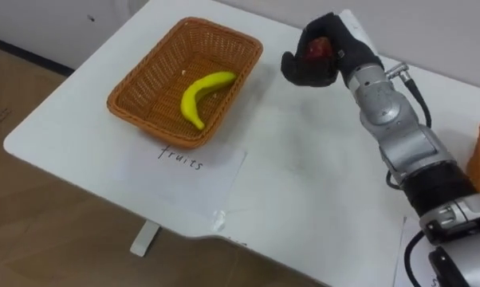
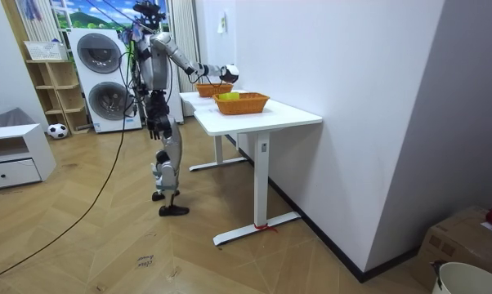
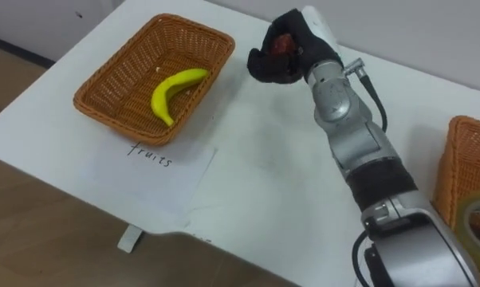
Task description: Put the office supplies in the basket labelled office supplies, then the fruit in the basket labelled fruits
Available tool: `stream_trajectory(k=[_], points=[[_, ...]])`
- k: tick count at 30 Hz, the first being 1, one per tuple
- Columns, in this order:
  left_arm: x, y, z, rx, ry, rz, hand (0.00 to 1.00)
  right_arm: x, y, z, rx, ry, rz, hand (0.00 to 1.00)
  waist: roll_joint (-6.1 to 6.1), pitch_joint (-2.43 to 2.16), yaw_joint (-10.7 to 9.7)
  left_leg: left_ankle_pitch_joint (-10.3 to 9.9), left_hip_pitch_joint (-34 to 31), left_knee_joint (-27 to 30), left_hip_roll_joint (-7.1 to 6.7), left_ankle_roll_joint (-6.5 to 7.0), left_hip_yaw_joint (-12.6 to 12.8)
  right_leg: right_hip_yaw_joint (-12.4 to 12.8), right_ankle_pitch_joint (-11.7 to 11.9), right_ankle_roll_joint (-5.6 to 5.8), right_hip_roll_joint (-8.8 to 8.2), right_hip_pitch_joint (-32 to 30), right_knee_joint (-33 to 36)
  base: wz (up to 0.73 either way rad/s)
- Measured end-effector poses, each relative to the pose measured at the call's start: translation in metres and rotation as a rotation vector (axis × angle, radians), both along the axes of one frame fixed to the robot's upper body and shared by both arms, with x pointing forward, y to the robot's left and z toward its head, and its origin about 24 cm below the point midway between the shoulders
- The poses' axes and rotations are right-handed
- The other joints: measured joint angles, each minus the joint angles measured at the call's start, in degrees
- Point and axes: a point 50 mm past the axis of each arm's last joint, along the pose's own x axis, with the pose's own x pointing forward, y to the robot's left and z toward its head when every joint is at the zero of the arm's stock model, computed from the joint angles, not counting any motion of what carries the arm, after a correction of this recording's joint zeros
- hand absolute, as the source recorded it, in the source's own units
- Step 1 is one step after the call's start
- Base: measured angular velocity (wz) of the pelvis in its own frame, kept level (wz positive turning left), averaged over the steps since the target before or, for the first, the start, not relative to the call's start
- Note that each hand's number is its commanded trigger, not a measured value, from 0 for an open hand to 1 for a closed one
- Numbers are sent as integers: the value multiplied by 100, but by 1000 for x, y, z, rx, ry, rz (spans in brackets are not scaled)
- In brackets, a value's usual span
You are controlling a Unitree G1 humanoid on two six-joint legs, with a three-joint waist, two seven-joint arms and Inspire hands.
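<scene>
**Stance.** The robot stands at the long side of the white tabletop (image 1: 320, 183), with washing machines (image 2: 99, 77) behind it. Its right arm reaches out over the surface.

**Right hand.** The right hand (image 1: 324, 60) is raised above the tabletop, just beyond the far right corner of the fruit basket (image 1: 136, 92) and apart from it. Its fingers are curled round a small red fruit (image 1: 318, 48). The fruit is partly covered by the fingers, so its kind cannot be determined.

**Left hand.** The left hand (image 2: 154, 124) hangs beside the hip in the room view. Its fingers are open.

**Containers.**
- The fruit basket is a rectangular wicker basket on the robot's left side of the tabletop. It holds one yellow banana (image 1: 204, 94), which lies flat on the basket floor along its length.
- A sheet of paper (image 1: 188, 167) with a handwritten word lies flat on the tabletop, against the near side of this basket.
- The second basket (image 3: 463, 171) is also wicker and sits at the robot's right, well apart from the first. It is cut off by the edge of both eye views. A pale roll of tape (image 3: 478, 227) lies inside it. The rest of its contents are hidden.

**Task status.** The red fruit is in the right hand, not in either basket.
</scene>
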Motion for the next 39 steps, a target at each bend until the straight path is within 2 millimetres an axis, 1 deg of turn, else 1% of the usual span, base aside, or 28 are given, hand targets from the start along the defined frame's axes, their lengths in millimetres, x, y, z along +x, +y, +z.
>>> stream_trajectory(k=[2,3,5,6,7,8,10,12,14,16,18,20,21,25,28,30,32,35,37,39], points=[[-2,3,0,4,0,29,0,-2,6,10,0,-43,24,100,15,-18,6,0,52,-10,-22,0,-3,3,7,-10,15,46,2,0],[-2,4,1,5,-1,36,0,-2,7,12,2,-53,29,100,18,-20,7,0,73,-15,-19,0,-1,0,6,-10,20,68,2,0],[-5,6,1,14,-2,62,0,-3,10,18,15,-74,43,100,11,-51,12,1,111,-32,-14,-1,-15,-19,5,-11,28,135,-2,6],[-6,7,1,17,-2,69,0,-3,11,19,17,-78,46,100,5,-59,10,1,114,-34,-13,-1,-16,-21,5,-10,29,148,-2,6],[-8,7,1,22,3,72,0,-4,11,21,18,-86,49,100,-14,-85,10,1,117,-35,-13,-1,-19,-24,4,-10,27,152,-1,4],[-10,8,1,23,9,74,0,-4,11,21,19,-87,49,100,-32,-100,11,1,126,-30,-18,-1,-23,-27,4,-10,23,163,-1,0],[-11,8,1,24,14,76,0,-4,11,20,18,-81,44,100,-51,-108,13,2,161,-24,-24,0,-25,-28,4,-9,15,186,-1,0],[-12,8,1,27,16,80,0,-3,11,19,18,-71,36,100,-61,-104,28,2,204,-30,-24,0,-31,-17,-5,5,3,229,0,0],[-13,11,2,34,15,96,0,-3,10,19,23,-69,34,100,-97,-102,123,1,218,-62,-22,0,-24,-8,-7,9,9,238,1,-7],[-12,12,2,36,19,97,0,-3,10,19,52,-56,35,100,-114,-102,155,0,219,-69,-24,0,-14,-13,-7,8,11,239,1,-2],[-11,12,2,35,18,93,0,-3,12,19,58,-49,35,100,-113,-100,180,0,219,-74,-25,0,-11,-19,-7,8,13,238,-1,0],[-12,12,2,39,23,80,0,-4,12,21,57,-49,32,100,-107,-97,302,0,236,-81,-23,0,-26,-17,-7,8,21,249,-1,0],[-13,12,2,38,23,81,0,-4,13,21,58,-48,32,100,-104,-95,322,0,239,-82,-23,0,-28,-19,-7,8,21,255,-1,0],[-19,12,2,38,44,85,0,-4,16,21,67,-45,36,100,-105,-92,414,0,239,-92,-31,0,-100,-37,-12,16,11,280,0,9],[-21,12,2,35,54,86,0,-4,16,20,64,-34,27,100,-115,-76,469,0,205,-93,-37,1,-197,-139,-26,37,-16,295,2,17],[-23,12,2,33,62,91,0,-4,17,19,56,-25,24,100,-123,-72,546,0,203,-106,-37,1,-222,-167,-30,43,-19,294,5,8],[-26,13,2,25,73,104,0,-5,22,15,35,-12,42,100,-133,-68,614,1,205,-113,-56,1,-239,-175,-38,54,-20,295,6,3],[-27,13,2,21,78,105,0,-6,29,11,11,7,76,100,-138,-70,634,2,209,-109,-81,3,-291,-191,-67,72,-43,296,5,9],[-28,13,2,19,82,107,0,-8,33,9,-10,22,103,100,-135,-67,661,6,205,-96,-117,9,-328,-194,-105,103,-91,307,14,10],[-30,13,2,19,89,109,0,-8,35,7,-17,25,109,100,-132,-65,704,9,215,-85,-122,13,-331,-193,-136,127,-123,327,18,3]])
